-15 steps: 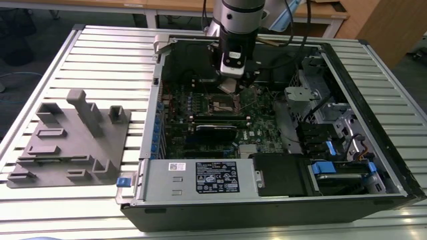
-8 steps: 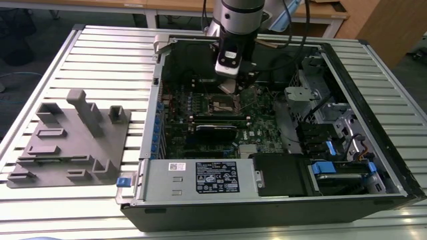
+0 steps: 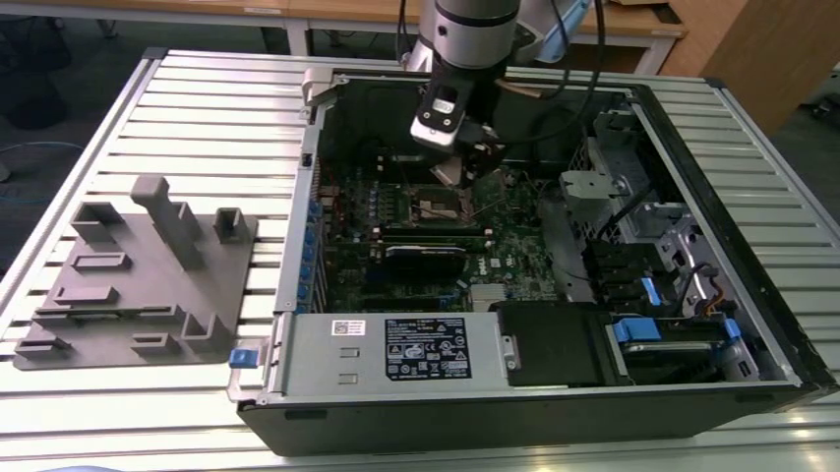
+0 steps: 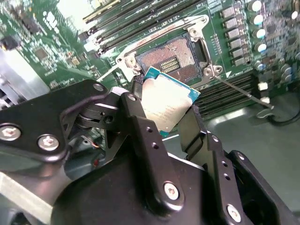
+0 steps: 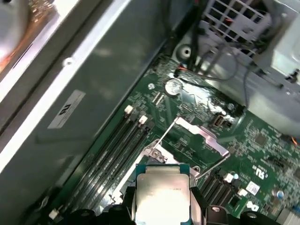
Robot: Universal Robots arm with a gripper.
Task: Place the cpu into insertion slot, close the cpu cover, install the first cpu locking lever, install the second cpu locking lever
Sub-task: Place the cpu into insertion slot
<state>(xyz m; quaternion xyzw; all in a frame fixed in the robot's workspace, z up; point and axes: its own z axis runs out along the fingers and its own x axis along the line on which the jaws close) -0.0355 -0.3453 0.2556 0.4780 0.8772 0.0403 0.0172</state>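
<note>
**Cpu clamped in gripper, hovering just short of open socket inside the case**

Gripper (image 3: 462, 172) fingers (image 4: 140, 126) pressed on two opposite edges of the cpu (image 4: 171, 101), silvery top facing the second wrist view. Chip held clear of the insertion slot (image 4: 171, 63), not seated, with the slot's dark centre bare. Slot (image 3: 440, 205) at mid-motherboard, toward the case's far wall. Tight on one side, with long black memory slots (image 4: 140, 23) just beside the metal rim. Thin metal lever rod (image 4: 239, 91) sticking out from a slot corner. Drive cage (image 3: 617, 206) along the case's edge at the exterior view's right, well apart. Faint print on the chip top (image 5: 161, 197), too blurred to read. White printed label (image 3: 427, 349) on the near housing; pale sticker (image 5: 65, 110) on the case wall. Grey fixture block (image 3: 145, 275) outside on the slatted table (image 3: 223, 108), near its edge at the exterior view's left.
</note>
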